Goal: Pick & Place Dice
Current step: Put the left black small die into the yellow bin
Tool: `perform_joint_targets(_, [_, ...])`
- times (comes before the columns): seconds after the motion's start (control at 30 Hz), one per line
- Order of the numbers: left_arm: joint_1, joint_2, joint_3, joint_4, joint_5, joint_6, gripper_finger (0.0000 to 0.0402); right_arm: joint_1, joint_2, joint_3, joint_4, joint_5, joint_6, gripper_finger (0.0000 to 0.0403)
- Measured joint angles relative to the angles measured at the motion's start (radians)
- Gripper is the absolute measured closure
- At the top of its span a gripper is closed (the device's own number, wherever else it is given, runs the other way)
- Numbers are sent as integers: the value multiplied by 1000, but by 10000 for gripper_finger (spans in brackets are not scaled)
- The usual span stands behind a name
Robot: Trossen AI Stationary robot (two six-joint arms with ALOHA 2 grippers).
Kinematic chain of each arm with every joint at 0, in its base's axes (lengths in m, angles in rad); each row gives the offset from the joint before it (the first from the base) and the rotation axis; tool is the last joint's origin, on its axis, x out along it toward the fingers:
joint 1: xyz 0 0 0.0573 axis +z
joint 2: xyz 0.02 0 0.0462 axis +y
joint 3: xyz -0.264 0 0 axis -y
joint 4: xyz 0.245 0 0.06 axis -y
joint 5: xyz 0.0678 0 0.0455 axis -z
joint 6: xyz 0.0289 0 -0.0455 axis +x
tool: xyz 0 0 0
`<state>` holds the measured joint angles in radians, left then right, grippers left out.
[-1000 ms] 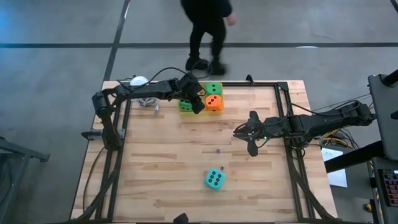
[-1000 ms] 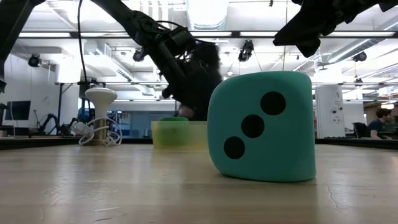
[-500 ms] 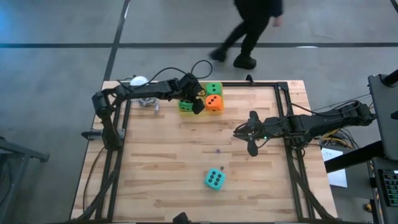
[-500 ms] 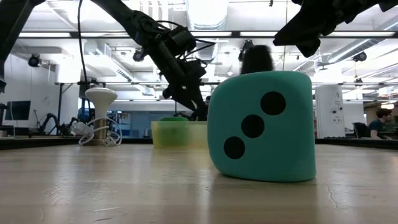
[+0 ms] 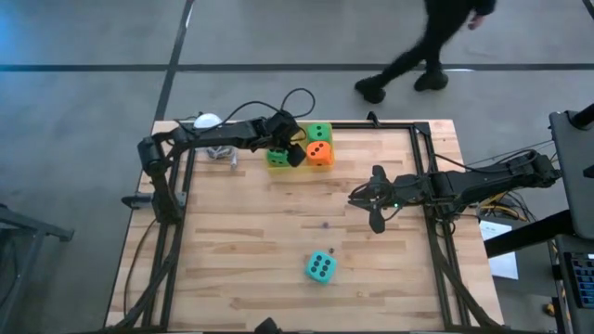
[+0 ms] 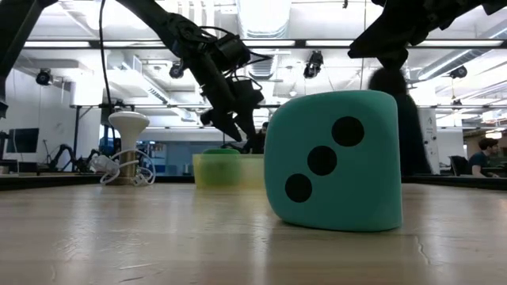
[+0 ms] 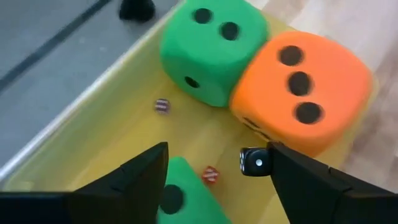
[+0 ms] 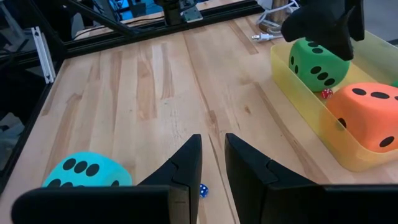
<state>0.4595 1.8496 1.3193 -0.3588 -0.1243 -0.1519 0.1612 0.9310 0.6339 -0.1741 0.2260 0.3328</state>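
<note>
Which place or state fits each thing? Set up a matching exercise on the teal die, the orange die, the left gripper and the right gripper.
Things:
1. teal die
2. orange die
3. left gripper
4. right gripper

Places or states:
A. open above the yellow tray
B. alone on the bare table
C. in the tray beside a green die
D. hovering over mid-table, holding nothing

Pairs: 1-B, 2-C, 3-A, 4-D

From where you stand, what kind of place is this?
Most likely a robotics lab in an open-plan workspace: a framed wooden table carries two robot arms, foam dice serve as practice props, and beyond it run exposed ceiling ducts and other workstations.
</note>
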Motion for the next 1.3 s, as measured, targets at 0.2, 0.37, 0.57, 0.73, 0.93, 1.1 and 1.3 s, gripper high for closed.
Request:
perform_joint_targets(0.2, [2,1,0,6,37,13,140,0,0,0,0,0,0,339])
perform_joint_targets(0.37, [21,1,0,40,104,13,142,0,0,0,0,0,0,339])
perform_joint_targets(0.57, [20,1,0,-3,2,-3,142,0,0,0,0,-2,3,339])
perform_joint_targets(0.73, [20,1,0,29,102,-33,140,0,0,0,0,-2,1,339])
perform_joint_targets(0.93, [24,1,0,5,-3,-27,145,0,0,0,0,-2,5,339])
perform_joint_targets(1.1, [23,1,0,32,112,-44,149,0,0,0,1,-2,4,339])
perform_joint_targets(1.3, [27,1,0,39,27,-44,153,0,0,0,1,-1,5,339])
